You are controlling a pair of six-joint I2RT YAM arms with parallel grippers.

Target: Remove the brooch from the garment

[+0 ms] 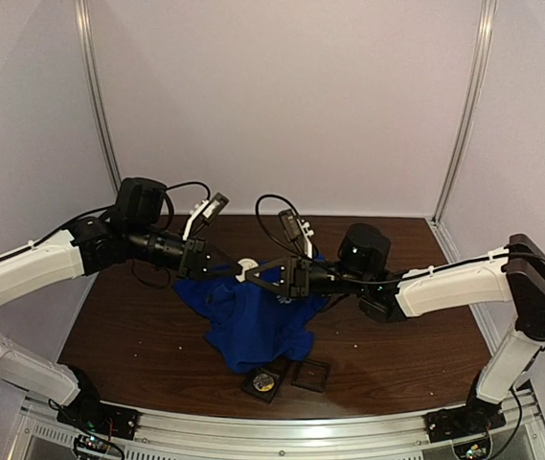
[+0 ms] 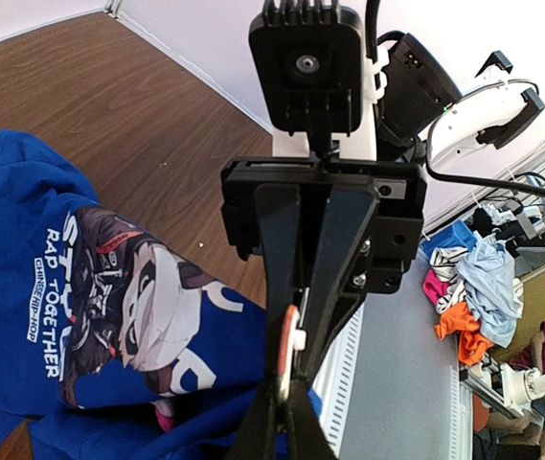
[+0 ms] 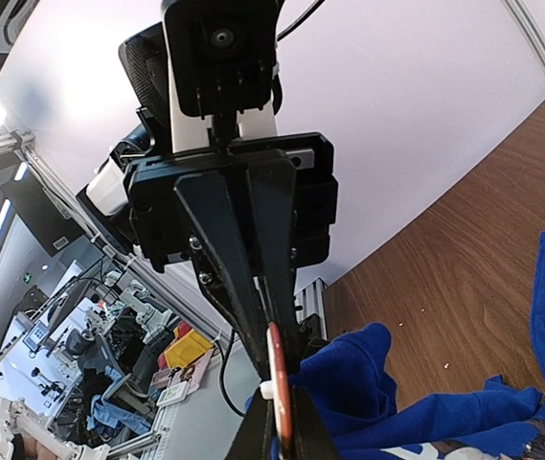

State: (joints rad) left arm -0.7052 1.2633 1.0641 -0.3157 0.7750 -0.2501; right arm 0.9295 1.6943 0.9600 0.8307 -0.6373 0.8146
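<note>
Seemingly light and stiff, the brooch (image 3: 276,364) is rim-pinched by the right gripper (image 3: 277,426). The left gripper (image 2: 282,426), pressed together, nips the brooch at its opposite edge.

- left gripper (image 2: 283,402): black wedge fingers tapering toward the tips
- silver screws (image 2: 359,280) sitting in the black block behind the jaws
- finned black box (image 2: 306,67) sitting further back, black cable (image 2: 483,178) trailing off
- right gripper (image 3: 277,422): showing the same build
- white arm links (image 1: 33,268) and black joint housings (image 1: 141,204) running back from the jaws
</note>
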